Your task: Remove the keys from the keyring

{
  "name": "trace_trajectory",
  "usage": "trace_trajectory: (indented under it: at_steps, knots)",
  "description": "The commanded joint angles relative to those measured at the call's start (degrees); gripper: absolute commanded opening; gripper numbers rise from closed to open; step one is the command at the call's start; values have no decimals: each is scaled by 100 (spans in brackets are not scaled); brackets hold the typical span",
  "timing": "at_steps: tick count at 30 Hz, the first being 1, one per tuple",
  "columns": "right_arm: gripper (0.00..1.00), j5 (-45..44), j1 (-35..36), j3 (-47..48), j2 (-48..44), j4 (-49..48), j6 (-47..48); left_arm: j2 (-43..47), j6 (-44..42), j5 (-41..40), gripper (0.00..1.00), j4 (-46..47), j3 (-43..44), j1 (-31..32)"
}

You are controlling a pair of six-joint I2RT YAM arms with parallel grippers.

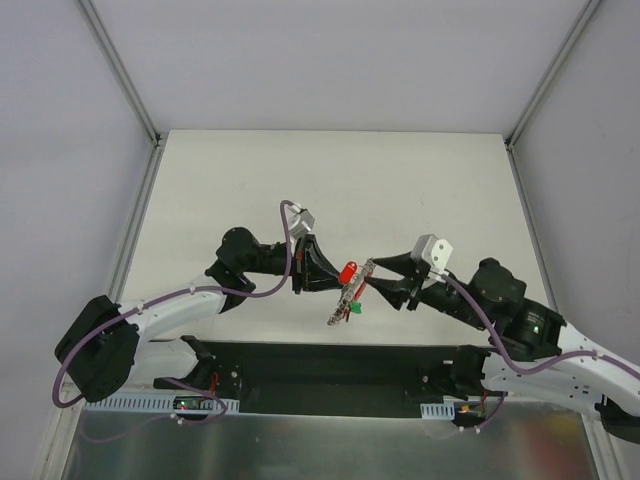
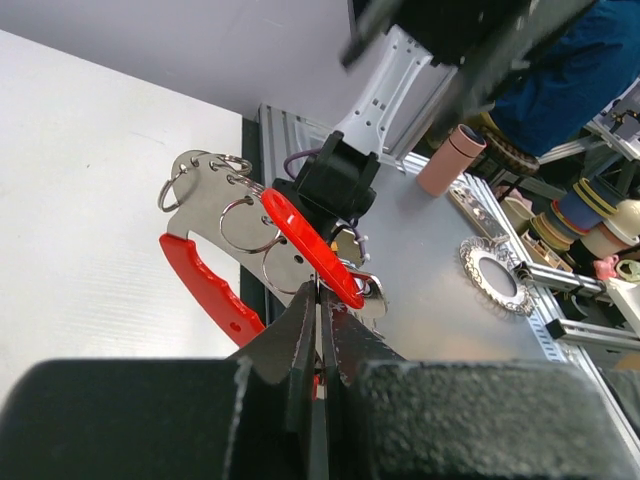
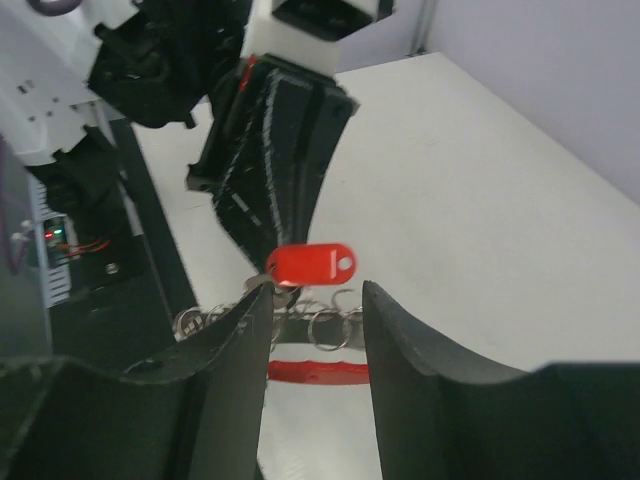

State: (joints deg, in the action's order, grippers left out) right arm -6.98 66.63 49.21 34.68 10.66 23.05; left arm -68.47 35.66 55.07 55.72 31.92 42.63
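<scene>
We hold the keyring (image 2: pixel 300 240) in mid-air, the left gripper (image 2: pixel 319 300) clamped on it. The right gripper (image 3: pixel 315 292) straddles the keys (image 1: pixel 348 303), jaws apart. Next, we judge, it must pinch one key and work it off.

Bright, even, diffuse light from above; weak soft shadows on table (image 1: pixel 400 180). Top view sharp. Dull sheen on metal sheet (image 1: pixel 300 450). Left fingers (image 2: pixel 285 345) and right fingers (image 3: pixel 420 370) blurred close up; right wrist view soft throughout.
</scene>
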Motion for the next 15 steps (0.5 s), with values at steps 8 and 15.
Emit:
trace_trajectory:
  at_steps: [8, 15]
  knots:
    - [41, 1350, -45, -1230, -972, -187, 146, 167, -24, 31, 0, 799, -81, -106]
    - [40, 2006, -712, -1028, -330, -248, 631, -140, 248, 153, 0, 1476, -213, -387]
